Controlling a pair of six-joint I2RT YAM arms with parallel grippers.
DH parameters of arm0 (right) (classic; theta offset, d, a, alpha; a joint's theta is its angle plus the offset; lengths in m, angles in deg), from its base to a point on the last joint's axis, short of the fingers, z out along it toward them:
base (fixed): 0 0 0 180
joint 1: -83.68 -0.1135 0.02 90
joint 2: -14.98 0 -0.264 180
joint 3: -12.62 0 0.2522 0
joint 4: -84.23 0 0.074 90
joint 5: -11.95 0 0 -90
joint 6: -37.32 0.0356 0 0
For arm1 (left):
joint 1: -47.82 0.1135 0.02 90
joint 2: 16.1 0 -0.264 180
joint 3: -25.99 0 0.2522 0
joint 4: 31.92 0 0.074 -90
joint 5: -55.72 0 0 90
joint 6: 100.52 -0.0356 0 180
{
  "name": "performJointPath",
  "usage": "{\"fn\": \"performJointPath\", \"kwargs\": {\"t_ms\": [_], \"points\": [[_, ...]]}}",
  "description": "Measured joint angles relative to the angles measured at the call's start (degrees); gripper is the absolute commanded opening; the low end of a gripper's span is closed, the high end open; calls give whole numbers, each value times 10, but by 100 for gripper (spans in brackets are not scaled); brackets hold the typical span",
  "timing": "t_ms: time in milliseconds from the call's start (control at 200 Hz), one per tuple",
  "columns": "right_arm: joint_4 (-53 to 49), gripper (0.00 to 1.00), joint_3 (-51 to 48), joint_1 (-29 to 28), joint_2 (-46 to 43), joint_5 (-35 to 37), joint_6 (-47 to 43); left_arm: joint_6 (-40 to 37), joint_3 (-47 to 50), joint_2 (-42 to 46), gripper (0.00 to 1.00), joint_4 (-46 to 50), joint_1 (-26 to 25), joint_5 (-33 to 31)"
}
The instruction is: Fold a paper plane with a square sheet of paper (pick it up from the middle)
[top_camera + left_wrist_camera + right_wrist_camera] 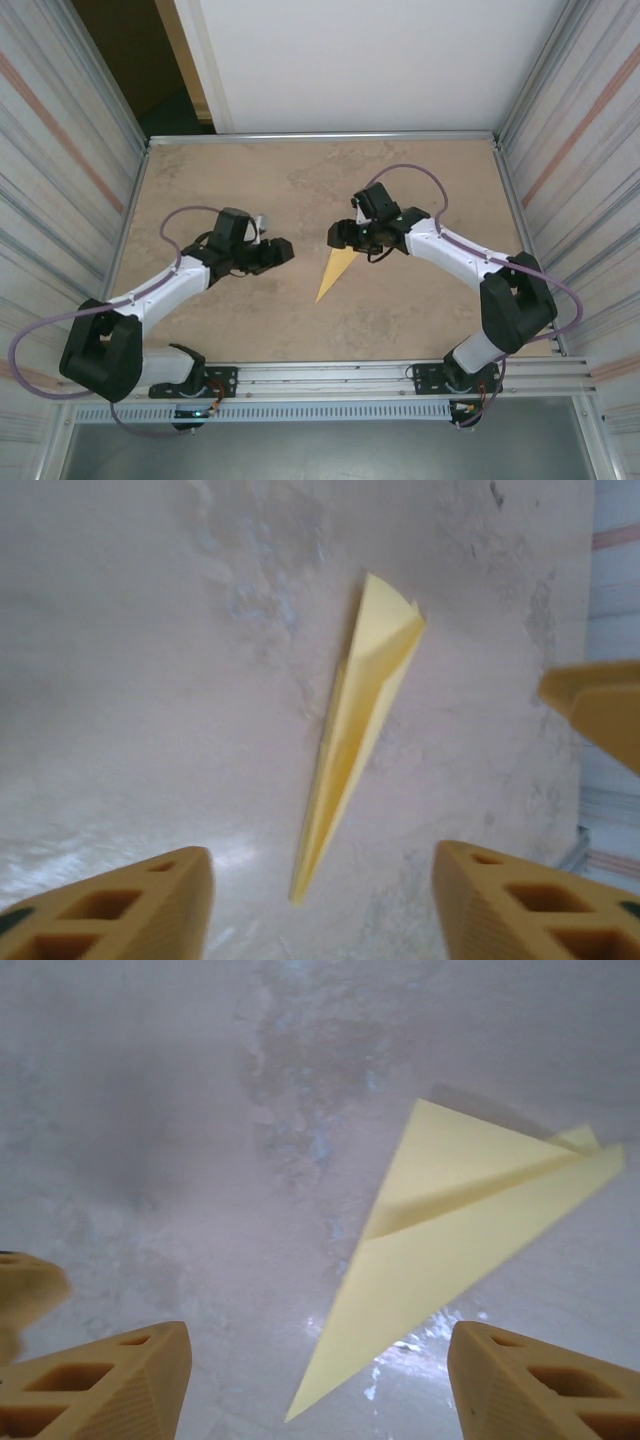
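Observation:
The square sheet of paper lies folded into a narrow yellow paper plane on the table's middle, its sharp tip toward the near edge. In the left wrist view the paper plane rests on its side with its tip between my fingers. Seen from the right wrist, the paper plane looks slightly blurred. My left gripper hovers just left of it, open and holding nothing. My right gripper is over the plane's wide end, also open and empty.
The tan table is walled by metal panels on the left and right. A rail runs along the near edge by the arm bases. The right gripper's finger shows at the left wrist view's edge.

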Motion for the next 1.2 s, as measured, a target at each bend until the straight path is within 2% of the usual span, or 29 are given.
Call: {"fn": "performJointPath", "kwargs": {"t_ms": [80,215,471,772,1203], "points": [[-24,69,0,-23,10,47,40,-11,0,5,83,13,7,-38],[-47,69,11,-54,50,97,99,-25,5,9,90,18,20,-82],[-86,69,90,-95,160,181,182,-40,32,9,97,17,29,-98],[-147,62,146,-103,219,224,226,-41,38,8,99,7,29,-97],[-187,50,152,-111,221,256,243,-41,38,-5,99,-8,29,-91]]}}
